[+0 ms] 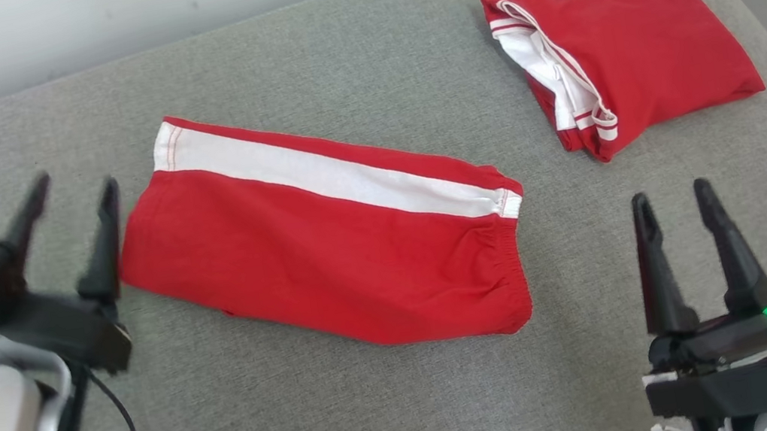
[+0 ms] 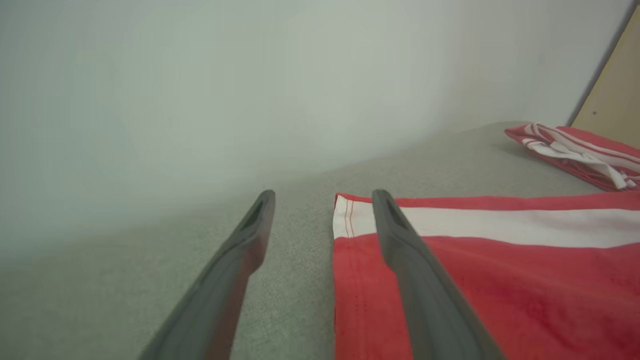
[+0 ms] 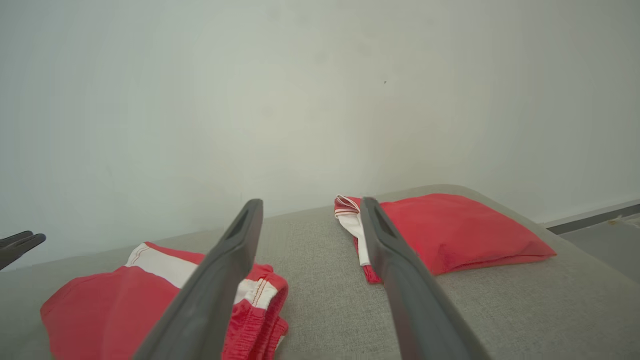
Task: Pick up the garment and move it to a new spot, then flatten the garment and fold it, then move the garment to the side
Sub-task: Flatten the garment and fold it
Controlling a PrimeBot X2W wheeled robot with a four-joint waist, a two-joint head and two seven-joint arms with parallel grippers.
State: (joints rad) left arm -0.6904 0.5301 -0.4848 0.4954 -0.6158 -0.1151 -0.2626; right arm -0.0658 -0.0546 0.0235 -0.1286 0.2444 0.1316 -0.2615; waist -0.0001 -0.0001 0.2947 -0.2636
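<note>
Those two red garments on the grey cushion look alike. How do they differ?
The middle garment lies long and flat; the far-right garment is folded into a compact, thicker bundle. The middle garment shows one broad white stripe along its length; the far-right garment shows white only at its layered edge. Both are red with white trim.

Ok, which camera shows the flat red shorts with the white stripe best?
The head view: the flat red fabric shorts lie whole, seen from above. The left wrist view shows one end close up; the right wrist view, the elastic end, side-on.
</note>
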